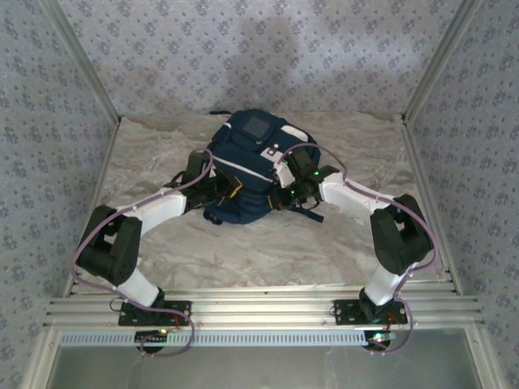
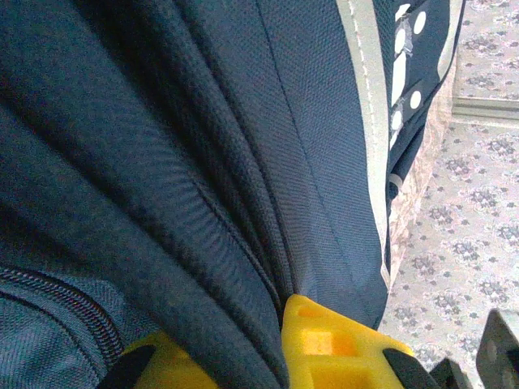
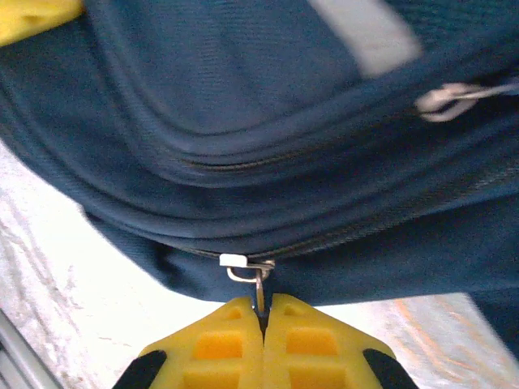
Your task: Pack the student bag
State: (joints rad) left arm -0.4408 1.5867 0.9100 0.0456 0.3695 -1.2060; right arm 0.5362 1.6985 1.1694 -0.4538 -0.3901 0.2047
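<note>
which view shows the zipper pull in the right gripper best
Right wrist: the zipper pull sits close, pinched by the right gripper. Top external shows the student bag, pull too small; left wrist shows bag fabric.

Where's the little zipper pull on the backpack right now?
In the right wrist view it's at the bottom middle: the zipper pull dangles from the navy backpack, pinched in the shut right gripper, on the bag's right side just above the table.
</note>
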